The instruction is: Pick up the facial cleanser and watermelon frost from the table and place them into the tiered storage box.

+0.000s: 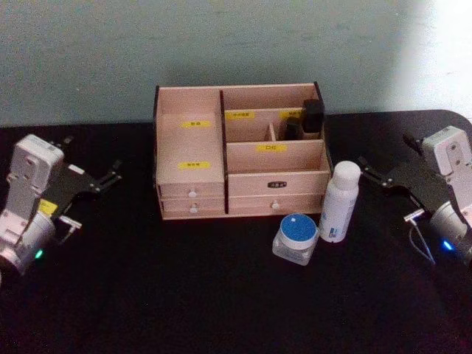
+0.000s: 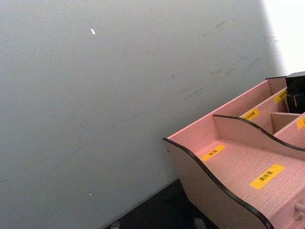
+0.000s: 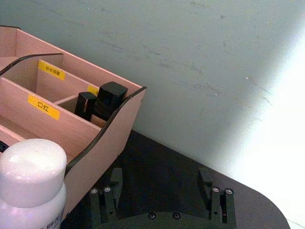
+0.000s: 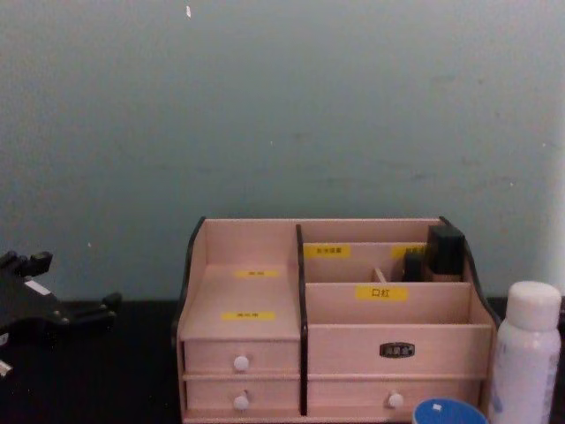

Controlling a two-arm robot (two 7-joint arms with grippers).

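Bottle and jar stand on the black table (image 1: pixel 184 295), just in front of the right side of the tiered storage box (image 1: pixel 240 158). The white bottle (image 1: pixel 341 200) is tall and thin. It looks light and smooth, so it could slip or tip over. I would hold it around the middle, from the side. The little jar (image 1: pixel 296 237) has a blue lid and clear, hard walls. It is short and wide, so it should not tip. I would take it from above, across its sides. I cannot tell which one is the cleanser.

The right tool (image 3: pixel 161 183) is near the bottle, out to its right, spread wide and holding nothing. The left tool (image 1: pixel 110 175) is on the other side of the box, spread open too.

The box has thin walls with dark edges. Two dark things (image 1: pixel 313 116) sit in the back right part. The other parts look open, with room to drop things in. The bottle is just beside the box's corner, so there is little room on that side.
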